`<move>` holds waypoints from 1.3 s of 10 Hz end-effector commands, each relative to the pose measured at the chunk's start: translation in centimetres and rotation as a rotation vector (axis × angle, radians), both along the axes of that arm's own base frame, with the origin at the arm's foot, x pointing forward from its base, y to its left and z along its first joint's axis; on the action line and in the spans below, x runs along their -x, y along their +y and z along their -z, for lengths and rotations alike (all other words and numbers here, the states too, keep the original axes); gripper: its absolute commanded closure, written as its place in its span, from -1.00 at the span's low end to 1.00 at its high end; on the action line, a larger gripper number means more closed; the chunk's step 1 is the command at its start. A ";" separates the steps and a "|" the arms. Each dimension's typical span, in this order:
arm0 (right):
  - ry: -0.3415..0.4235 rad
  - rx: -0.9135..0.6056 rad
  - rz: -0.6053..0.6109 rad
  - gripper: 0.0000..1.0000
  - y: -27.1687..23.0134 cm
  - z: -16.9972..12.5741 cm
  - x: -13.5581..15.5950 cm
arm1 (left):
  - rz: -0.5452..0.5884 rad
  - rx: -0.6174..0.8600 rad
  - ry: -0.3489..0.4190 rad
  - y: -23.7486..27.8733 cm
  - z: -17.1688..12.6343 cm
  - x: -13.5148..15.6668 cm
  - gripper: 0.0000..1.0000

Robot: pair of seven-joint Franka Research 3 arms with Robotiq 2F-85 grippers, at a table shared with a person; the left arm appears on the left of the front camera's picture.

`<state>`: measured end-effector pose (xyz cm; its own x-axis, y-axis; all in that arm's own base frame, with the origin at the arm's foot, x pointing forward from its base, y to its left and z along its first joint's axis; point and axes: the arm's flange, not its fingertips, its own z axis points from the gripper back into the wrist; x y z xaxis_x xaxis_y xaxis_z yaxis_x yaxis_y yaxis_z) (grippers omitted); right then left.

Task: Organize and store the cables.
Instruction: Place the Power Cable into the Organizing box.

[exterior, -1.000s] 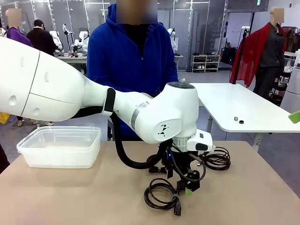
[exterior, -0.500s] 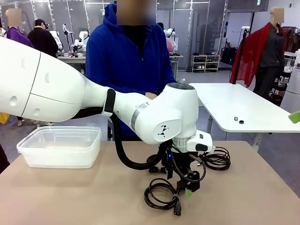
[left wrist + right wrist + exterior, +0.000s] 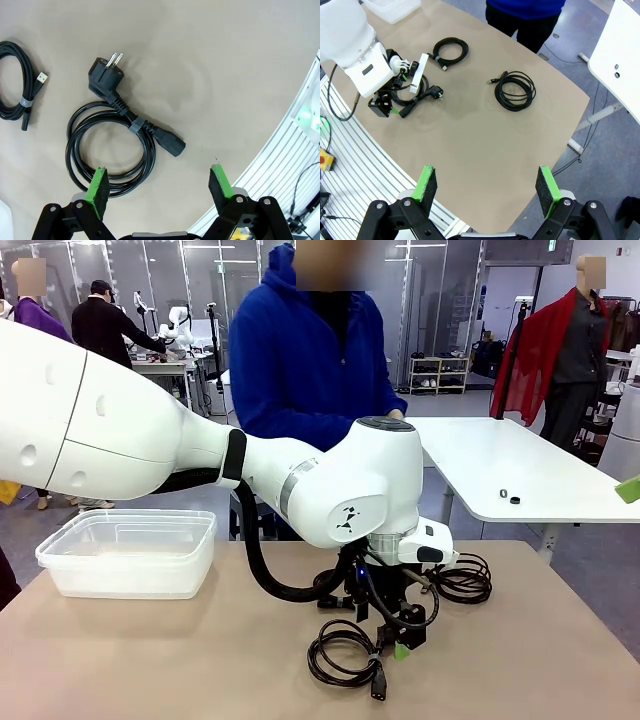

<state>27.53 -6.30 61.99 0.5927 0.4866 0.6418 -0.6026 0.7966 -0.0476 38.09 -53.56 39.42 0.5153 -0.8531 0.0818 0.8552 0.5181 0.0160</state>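
A thick black cable lies coiled on the tan table, its chunky plug pointing away. My left gripper hangs open just above it. One green pad is over the coil's near edge; the other pad is over bare table. In the front view this coil sits below the left gripper. A thin coil with a USB end lies off to one side. My right gripper is open high above the table, looking down on two more coils.
A clear plastic container stands at the table's left. A person in a blue hoodie stands at the far side. Another black coil lies behind the left wrist. A white table stands at the back right.
The person at the far side has shifted to the right. Both arms and the cables have stayed still.
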 end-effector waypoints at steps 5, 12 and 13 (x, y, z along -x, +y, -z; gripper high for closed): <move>0.001 0.001 0.000 -1.00 0.0 0.0 0.0 | -0.317 0.001 -0.013 0.6 1.8 2.4 -1.00; 0.001 0.001 0.000 -1.00 0.0 0.0 0.0 | -0.728 0.080 -0.064 1.1 4.4 0.6 -1.00; 0.001 0.001 0.000 -1.00 0.0 0.0 0.0 | -0.751 0.098 -0.067 1.0 4.6 0.4 -1.00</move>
<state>27.53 -6.30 61.98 0.5927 0.4866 0.6418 -0.6026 0.7966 -0.0476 38.37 -52.50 35.62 0.9456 -0.2932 0.1407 0.2997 0.9537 -0.0266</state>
